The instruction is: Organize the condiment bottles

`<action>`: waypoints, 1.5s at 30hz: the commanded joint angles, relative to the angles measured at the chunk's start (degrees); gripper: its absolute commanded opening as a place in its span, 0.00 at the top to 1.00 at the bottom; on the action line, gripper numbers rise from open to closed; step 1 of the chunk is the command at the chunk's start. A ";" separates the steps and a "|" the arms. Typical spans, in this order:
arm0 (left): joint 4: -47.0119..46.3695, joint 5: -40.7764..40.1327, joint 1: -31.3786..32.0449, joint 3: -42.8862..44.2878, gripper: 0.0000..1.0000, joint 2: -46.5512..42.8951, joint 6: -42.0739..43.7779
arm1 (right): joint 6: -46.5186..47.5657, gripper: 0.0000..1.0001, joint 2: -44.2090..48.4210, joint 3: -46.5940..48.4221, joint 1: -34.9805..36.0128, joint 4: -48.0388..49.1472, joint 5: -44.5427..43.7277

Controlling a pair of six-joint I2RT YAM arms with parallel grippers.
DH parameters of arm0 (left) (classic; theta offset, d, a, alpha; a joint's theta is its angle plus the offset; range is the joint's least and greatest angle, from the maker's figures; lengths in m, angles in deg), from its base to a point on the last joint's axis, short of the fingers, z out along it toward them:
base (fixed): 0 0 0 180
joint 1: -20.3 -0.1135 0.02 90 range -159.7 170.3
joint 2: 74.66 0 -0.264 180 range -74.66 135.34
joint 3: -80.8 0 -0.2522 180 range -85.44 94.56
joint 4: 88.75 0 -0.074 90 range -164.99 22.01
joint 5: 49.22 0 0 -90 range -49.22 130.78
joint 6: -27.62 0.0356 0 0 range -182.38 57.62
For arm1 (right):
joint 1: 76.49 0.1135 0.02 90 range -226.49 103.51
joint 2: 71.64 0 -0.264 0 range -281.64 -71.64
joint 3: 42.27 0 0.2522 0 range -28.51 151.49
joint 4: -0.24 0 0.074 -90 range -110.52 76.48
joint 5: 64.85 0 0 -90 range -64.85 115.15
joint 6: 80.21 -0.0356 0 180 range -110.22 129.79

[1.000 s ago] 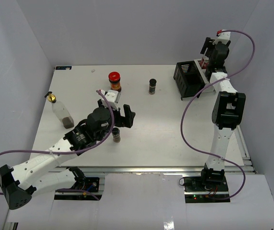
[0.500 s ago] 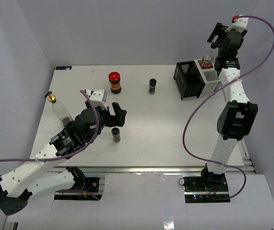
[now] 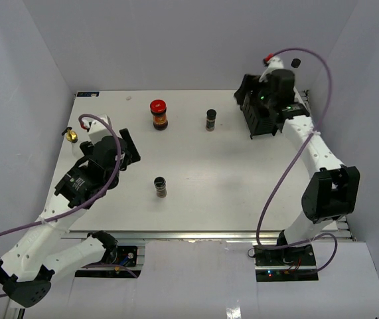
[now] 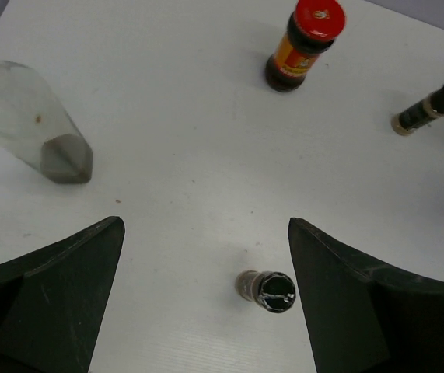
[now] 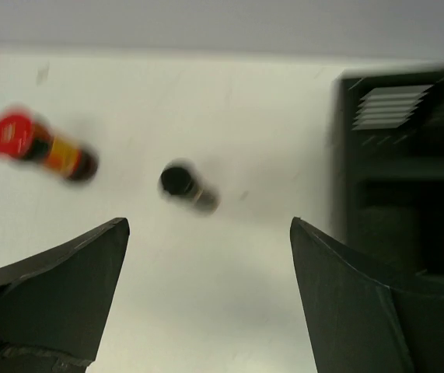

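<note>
From above: got the left tool (image 3: 128, 147) spread wide, empty, over the counter (image 3: 242, 173) near the gold-topped bottle (image 3: 73, 136); right tool (image 3: 245, 93) also wide, empty, by the black rack (image 3: 263, 116). Left wrist: seeing one spice shaker (image 4: 267, 289) upright below the gap, untouched, red-lidded jar (image 4: 303, 47) and second shaker (image 4: 431, 107) farther off. Right wrist: blurry, same jar, shaker ahead.

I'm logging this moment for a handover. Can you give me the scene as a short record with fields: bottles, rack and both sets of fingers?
left fingers: open, empty, above the left side of the table
right fingers: open, empty, by the black rack
red-lidded jar: upright, far side
far shaker: right of the jar
near shaker: upright, toward the near edge
gold-topped bottle: left edge, partly hidden in the top view
</note>
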 commanded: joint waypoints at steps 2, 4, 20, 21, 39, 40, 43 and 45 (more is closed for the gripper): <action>5.16 8.72 -4.08 -1.38 0.03 -0.97 -4.45 | 5.41 0.10 6.94 -13.19 13.08 -3.98 3.19; 4.34 12.52 -4.14 -3.82 0.03 -2.66 -6.03 | 6.32 0.10 7.77 -15.36 17.98 -5.39 3.37; -14.63 37.55 -4.05 -24.62 0.08 -7.22 1.28 | 11.92 0.08 -7.09 0.93 24.99 -9.31 -16.82; -14.74 38.04 -4.05 -24.48 0.08 -7.12 1.72 | 12.12 0.08 -9.44 3.94 23.82 -9.97 -17.12; -16.02 40.26 -4.05 -26.14 0.04 -10.94 3.25 | 14.64 0.06 -34.81 31.36 16.62 -15.90 -14.17; -16.06 40.22 -4.05 -26.18 0.04 -10.88 3.21 | 14.52 0.05 -34.95 30.90 16.48 -15.17 -13.56; -16.00 40.03 -4.05 -26.18 0.04 -10.86 3.21 | 14.61 0.03 -35.67 30.38 16.50 -14.48 -13.11; -15.97 39.81 -3.99 -26.27 0.04 -10.89 3.18 | 14.69 0.02 -36.03 30.38 16.49 -14.21 -13.28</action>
